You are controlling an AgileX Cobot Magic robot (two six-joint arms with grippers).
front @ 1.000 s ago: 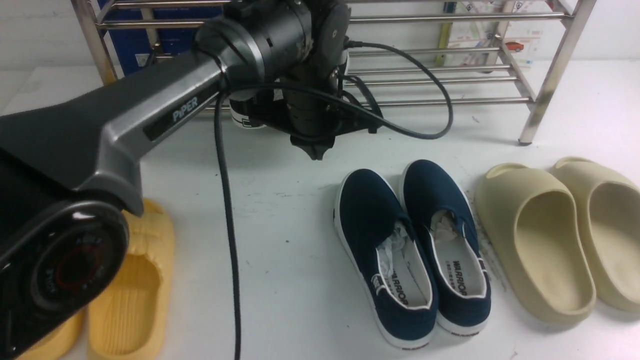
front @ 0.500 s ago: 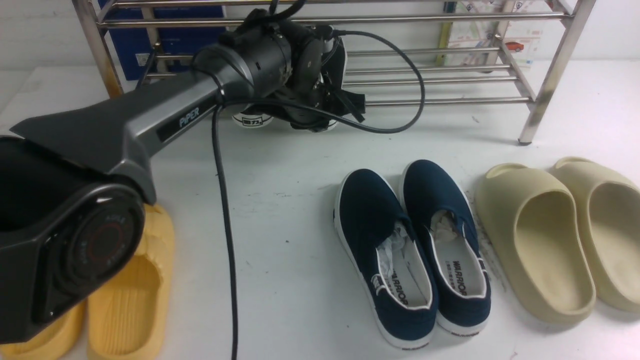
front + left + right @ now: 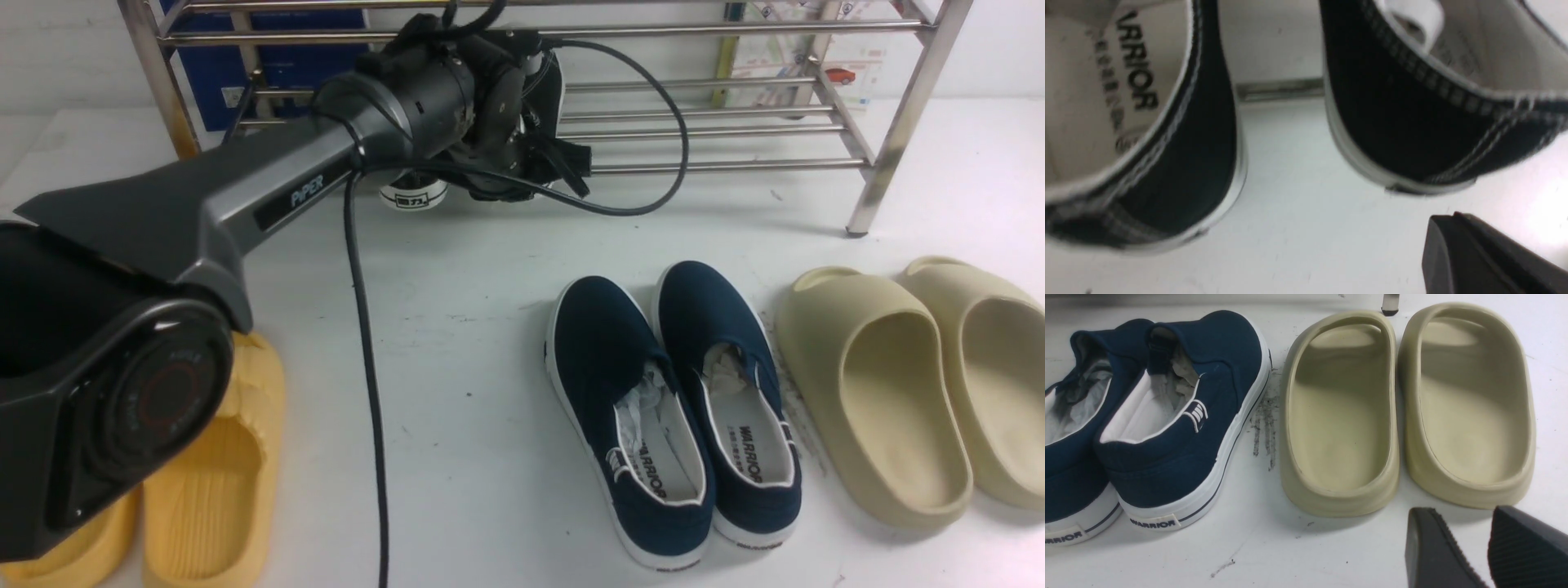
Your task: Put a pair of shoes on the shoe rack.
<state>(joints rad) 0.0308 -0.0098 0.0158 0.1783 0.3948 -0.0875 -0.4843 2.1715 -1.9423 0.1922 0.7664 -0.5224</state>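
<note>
Two black sneakers show heel-first in the left wrist view, one (image 3: 1180, 155) and the other (image 3: 1404, 134) side by side, with a steel rail (image 3: 1280, 87) of the shoe rack between them. My left gripper (image 3: 1449, 217) is shut and empty, just behind their heels, well above the white table. In the front view my left arm (image 3: 310, 180) reaches to the shoe rack's (image 3: 718, 131) low tier and hides the sneakers except one white heel (image 3: 412, 194). My right gripper (image 3: 1474, 526) is open and empty, low over the table near the beige slides.
Navy slip-ons (image 3: 669, 408) lie mid-table, also seen in the right wrist view (image 3: 1167, 416). Beige slides (image 3: 898, 384) lie at the right, yellow slides (image 3: 212, 474) at the near left. The arm's black cable (image 3: 367, 367) hangs across the table. A blue box (image 3: 204, 73) stands behind the rack.
My left arm has moved forward toward the rack's low tier. The white sneaker heel has stayed in place. The other shoes have not moved.
</note>
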